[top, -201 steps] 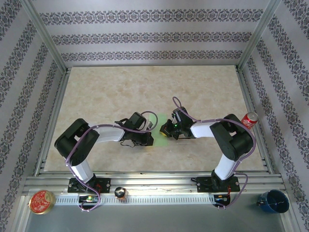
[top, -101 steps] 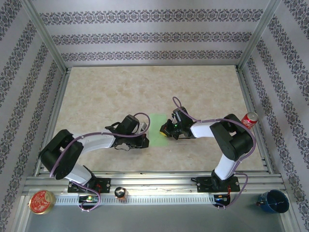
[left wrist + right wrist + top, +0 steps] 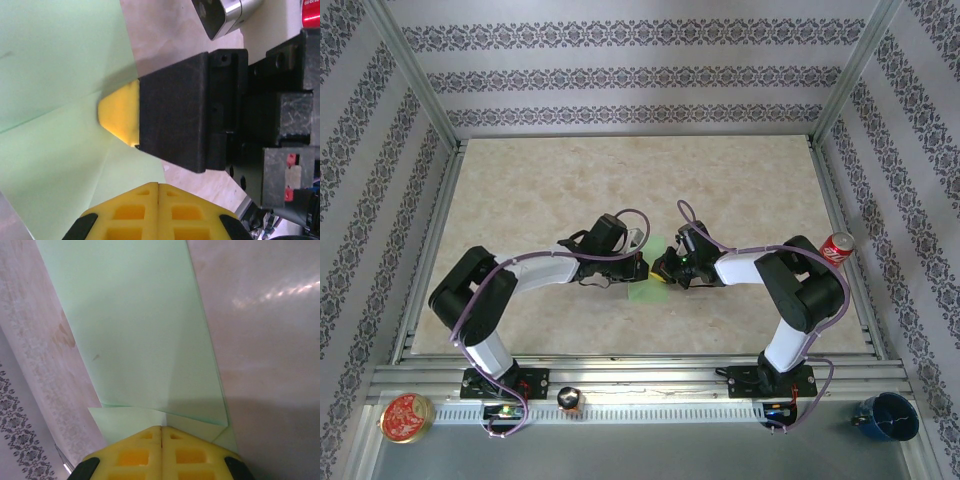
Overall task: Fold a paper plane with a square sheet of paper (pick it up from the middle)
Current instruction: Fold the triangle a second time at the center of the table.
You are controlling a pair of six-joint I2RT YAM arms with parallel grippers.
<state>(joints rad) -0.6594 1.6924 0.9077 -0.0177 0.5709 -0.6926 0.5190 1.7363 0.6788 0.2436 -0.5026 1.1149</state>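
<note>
From above, you see the square sheet of paper (image 3: 642, 291) near the middle of the table (image 3: 520, 200), partly covered by both grippers. Broad pale-green patches show at 6 and 12 o'clock of where they meet. The left gripper (image 3: 158, 187) sits at the sheet's 9 o'clock, its yellow fingers pressed together with no gap, their lower part cut off by the frame. The right gripper (image 3: 161, 431) sits at 3 o'clock, jaws likewise closed, above a folded corner. You cannot tell whether the right gripper pinches the paper or merely rests on it; the left does not seem to pinch it, but whether it touches the sheet or is raised above it you cannot tell. Creases show, and the sheet's far edges run out of both wrist views.
</note>
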